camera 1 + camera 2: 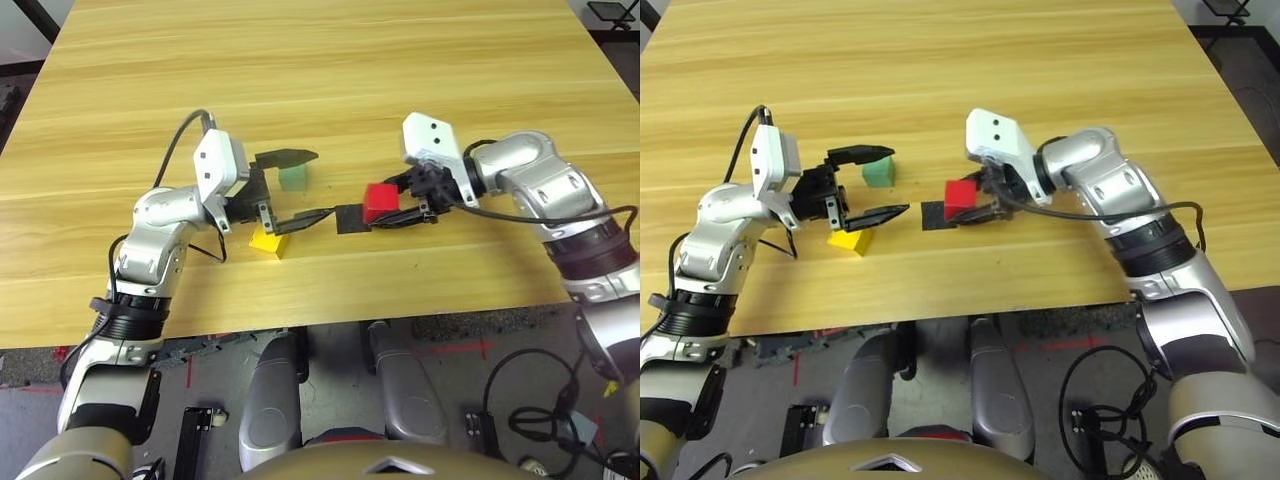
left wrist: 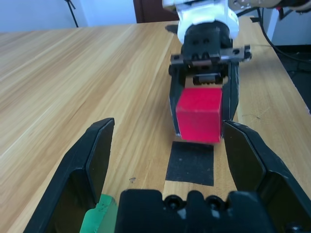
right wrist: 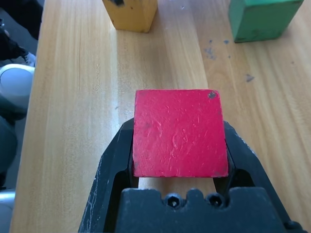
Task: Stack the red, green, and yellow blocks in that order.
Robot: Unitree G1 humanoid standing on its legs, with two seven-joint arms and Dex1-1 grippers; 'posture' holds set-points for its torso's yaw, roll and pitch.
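In the left eye view, one red block (image 1: 380,203) sits clasped in the right gripper (image 1: 392,202) beside one black patch (image 1: 352,219); the left gripper (image 1: 325,184) is spread, empty. In the right wrist view, one yellow block (image 3: 132,14) and one green block (image 3: 263,18) stand apart, bare table (image 3: 73,121) between.

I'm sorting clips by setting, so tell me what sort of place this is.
Probably a robotics lab or test room: a bare-topped wooden table, loose cables on the grey floor, and red tape marks there.
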